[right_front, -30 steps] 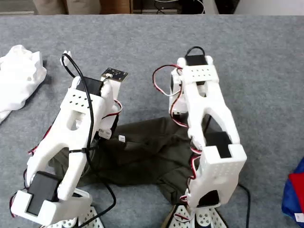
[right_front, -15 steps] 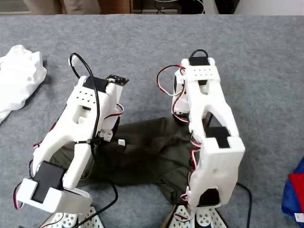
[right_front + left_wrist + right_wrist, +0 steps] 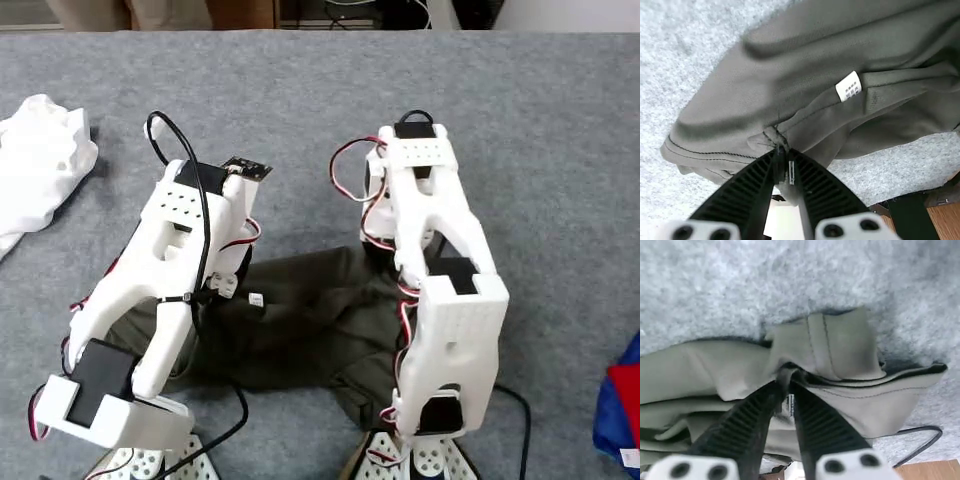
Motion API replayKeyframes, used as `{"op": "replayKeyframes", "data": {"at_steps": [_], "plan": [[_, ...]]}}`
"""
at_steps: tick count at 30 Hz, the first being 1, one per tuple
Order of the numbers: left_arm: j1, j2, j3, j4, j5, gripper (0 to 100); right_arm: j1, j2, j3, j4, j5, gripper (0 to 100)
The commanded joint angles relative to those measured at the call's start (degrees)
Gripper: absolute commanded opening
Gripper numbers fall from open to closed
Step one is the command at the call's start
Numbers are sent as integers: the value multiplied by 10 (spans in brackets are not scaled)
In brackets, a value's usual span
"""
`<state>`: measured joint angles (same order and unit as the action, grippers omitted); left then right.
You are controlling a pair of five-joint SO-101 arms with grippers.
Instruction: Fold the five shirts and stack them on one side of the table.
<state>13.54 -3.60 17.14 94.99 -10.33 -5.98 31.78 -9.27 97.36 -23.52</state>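
Left gripper [image 3: 781,161]: fingers pressed together, pinching a pucker of the olive shirt [image 3: 300,320] near its hem.
Right gripper [image 3: 785,378]: clamped on a folded edge of the same shirt.
Olive shirt: crumpled on the table [image 3: 540,130], between both arms.
White shirt [image 3: 35,150]: heaped at the table's left edge.
Blue and red garment [image 3: 622,400]: at the right edge.

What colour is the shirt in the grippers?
The shirt is plain olive green; clearest in left wrist view.

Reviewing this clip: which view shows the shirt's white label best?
Left wrist view: the label lies flat and unobstructed on the olive shirt. The high view reduces it to a tiny white fleck. The right wrist view faces the shirt's stitched hem.
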Motion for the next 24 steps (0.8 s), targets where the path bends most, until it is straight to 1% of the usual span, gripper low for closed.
{"op": "replayKeyframes", "data": {"at_steps": [1, 3, 5, 8, 12, 16, 20, 24], "plan": [[1, -2, -18, 4, -4, 19, 32, -3, -26, 5, -1, 24], [1, -2, -18, 4, -5, 19, 44, -3, -39, 22, -1, 3], [3, -2, -18, 4, -5, 19, 54, -3, -61, 45, -1, 5], [4, -2, -21, 1, -5, 19, 73, -13, -90, 49, -1, 5], [-5, -2, -69, 4, -4, 19, 92, -71, -102, 49, -1, 5], [-26, -2, -160, 4, -2, 19, 94, -161, -109, 47, -2, 5], [-63, -1, -275, 4, -1, 19, 94, -241, -162, 45, -2, 5], [-98, 1, -398, 1, -1, 19, 95, -279, -228, 3, -2, 5]]}}
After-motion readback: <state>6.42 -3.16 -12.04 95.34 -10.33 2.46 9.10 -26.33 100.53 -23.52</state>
